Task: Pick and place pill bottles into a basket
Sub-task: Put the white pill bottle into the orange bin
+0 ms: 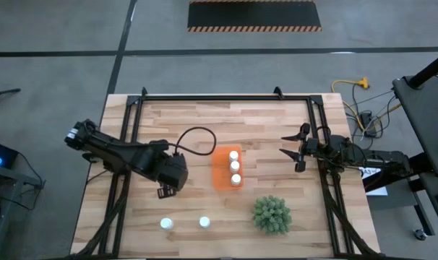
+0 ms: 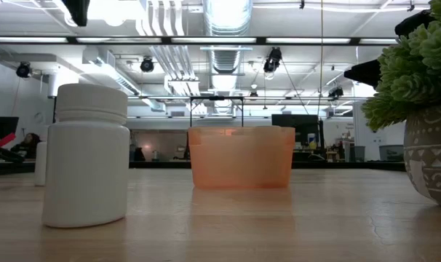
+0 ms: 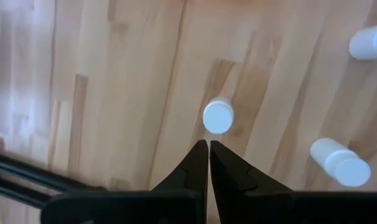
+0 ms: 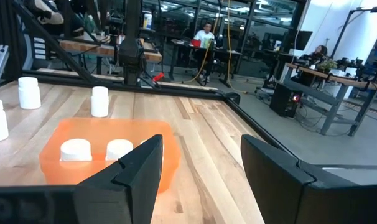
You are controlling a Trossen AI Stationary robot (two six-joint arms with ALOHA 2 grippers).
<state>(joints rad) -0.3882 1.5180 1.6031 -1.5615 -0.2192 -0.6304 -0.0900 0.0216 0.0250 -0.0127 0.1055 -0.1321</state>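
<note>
Pill bottles (image 1: 235,167): three stand in the orange basket (image 1: 220,173) mid-counter, others loose nearby. Small, stiff, light, smooth plastic; best pinched across the body under the cap. Left gripper (image 3: 208,149) hovers closed; right gripper (image 1: 294,145) waits wide, empty.

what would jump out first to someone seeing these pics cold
The bright orange basket at the middle of the wooden table, with three white pill bottles in a row along its right side. Next, the spiky green plant near the front right, and the loose bottles standing near the front edge. The left gripper, shut and empty, hangs just left of the basket; the right gripper waits open on the right.
</note>
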